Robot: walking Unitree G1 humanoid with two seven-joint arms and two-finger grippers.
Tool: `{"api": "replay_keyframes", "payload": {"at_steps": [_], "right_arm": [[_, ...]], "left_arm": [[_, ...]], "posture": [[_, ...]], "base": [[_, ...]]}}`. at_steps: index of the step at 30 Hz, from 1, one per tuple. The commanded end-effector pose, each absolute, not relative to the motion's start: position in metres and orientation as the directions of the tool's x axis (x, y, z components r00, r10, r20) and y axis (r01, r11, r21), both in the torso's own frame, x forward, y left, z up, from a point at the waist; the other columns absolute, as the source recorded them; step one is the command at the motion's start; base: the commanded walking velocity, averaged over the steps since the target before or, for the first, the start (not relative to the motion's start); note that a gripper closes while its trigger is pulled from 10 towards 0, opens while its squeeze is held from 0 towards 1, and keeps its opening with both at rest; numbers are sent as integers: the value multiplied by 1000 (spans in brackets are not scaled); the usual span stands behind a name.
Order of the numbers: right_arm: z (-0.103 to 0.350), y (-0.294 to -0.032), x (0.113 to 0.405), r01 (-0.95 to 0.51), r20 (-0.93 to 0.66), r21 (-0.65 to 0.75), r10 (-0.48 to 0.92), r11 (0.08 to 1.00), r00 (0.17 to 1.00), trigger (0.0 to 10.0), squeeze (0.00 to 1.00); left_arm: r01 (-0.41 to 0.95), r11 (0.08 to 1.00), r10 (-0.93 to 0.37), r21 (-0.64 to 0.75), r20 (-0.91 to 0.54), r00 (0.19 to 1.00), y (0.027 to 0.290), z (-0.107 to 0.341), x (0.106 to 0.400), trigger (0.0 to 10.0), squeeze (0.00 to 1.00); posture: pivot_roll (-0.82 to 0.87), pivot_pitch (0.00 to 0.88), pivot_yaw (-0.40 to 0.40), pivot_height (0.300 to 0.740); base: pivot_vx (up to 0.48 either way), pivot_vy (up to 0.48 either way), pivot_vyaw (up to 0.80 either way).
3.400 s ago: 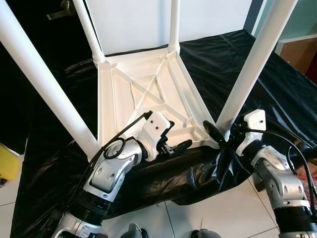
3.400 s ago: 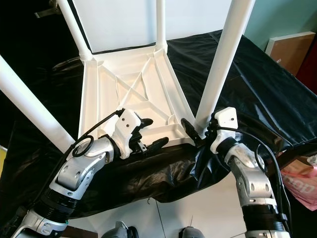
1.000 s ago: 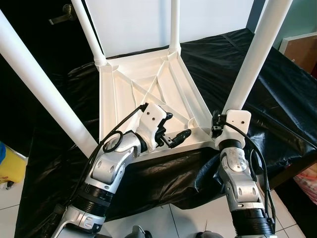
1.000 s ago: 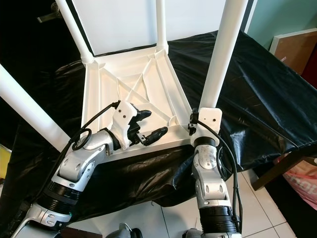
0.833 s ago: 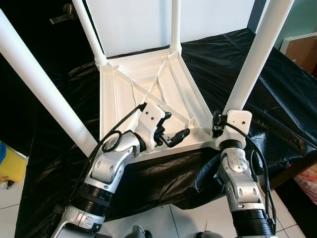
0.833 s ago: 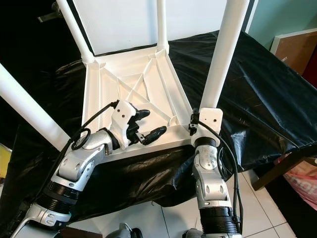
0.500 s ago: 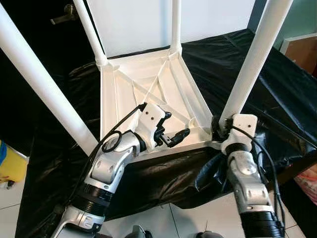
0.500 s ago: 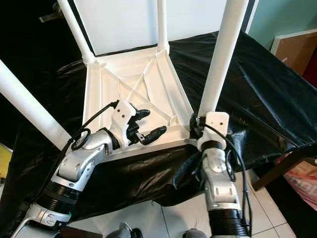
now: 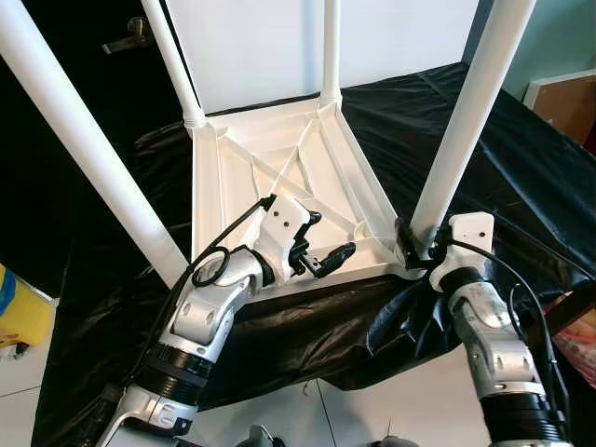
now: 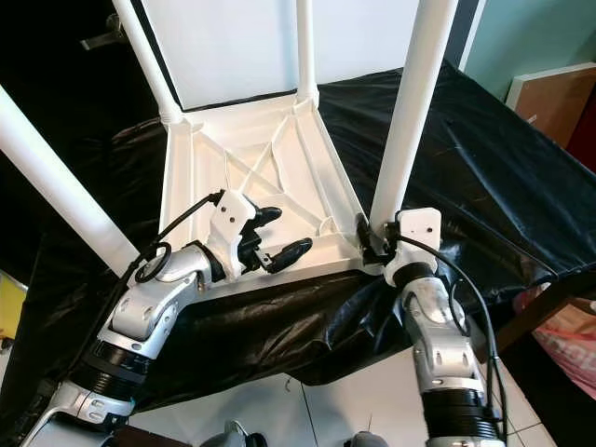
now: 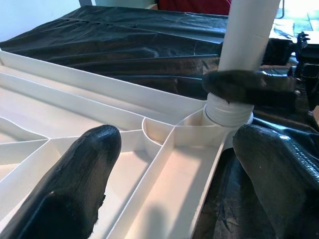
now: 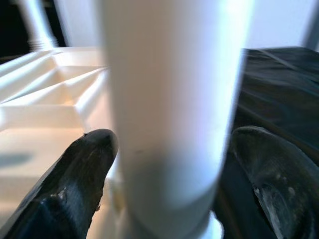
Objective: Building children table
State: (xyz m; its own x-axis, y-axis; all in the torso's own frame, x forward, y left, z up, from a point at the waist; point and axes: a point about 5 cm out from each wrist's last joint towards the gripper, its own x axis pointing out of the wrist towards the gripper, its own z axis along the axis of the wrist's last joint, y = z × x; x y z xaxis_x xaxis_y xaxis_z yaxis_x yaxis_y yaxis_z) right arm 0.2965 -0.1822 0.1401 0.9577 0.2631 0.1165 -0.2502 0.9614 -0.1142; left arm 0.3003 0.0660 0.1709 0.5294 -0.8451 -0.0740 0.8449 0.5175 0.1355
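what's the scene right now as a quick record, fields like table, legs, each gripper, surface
table: white children's table, upside down, ribbed underside up
legs: four white legs standing in the corner sockets
left gripper: left gripper open over the near edge of the underside
right gripper: right gripper around the base of the near right leg, fingers either side
surface: black plastic sheet

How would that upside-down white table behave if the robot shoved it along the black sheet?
The table looks like thin ribbed plastic, so probably stiff but light. With its flat top on the glossy black sheet, it would likely slide, perhaps bunching the sheet. The long legs, like the near right leg at the right gripper, give leverage, so a high push might tip it.
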Motion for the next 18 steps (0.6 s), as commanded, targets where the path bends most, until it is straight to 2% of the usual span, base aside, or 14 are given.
{"api": "replay_keyframes", "payload": {"at_steps": [1,6,10,18], "right_arm": [[141,-179,299,-338,119,-111,350,935,929,10000,0],[142,-180,303,-425,94,-125,437,897,895,10000,0],[140,-182,311,-505,38,-193,521,841,853,10000,0],[137,-185,322,-565,-30,-249,577,786,816,10000,0]], "left_arm": [[844,514,-844,156,-85,530,69,172,303,10000,0],[845,512,-845,155,-84,528,69,173,304,10000,0],[847,506,-848,160,-85,523,69,173,304,10000,0],[847,505,-849,165,-81,522,69,175,307,10000,0]], "posture": [[-127,0,75,740],[-126,0,79,740],[-121,0,79,740],[-119,0,88,740]], "base": [[0,0,0],[0,0,0],[0,0,0],[0,0,0]]}}
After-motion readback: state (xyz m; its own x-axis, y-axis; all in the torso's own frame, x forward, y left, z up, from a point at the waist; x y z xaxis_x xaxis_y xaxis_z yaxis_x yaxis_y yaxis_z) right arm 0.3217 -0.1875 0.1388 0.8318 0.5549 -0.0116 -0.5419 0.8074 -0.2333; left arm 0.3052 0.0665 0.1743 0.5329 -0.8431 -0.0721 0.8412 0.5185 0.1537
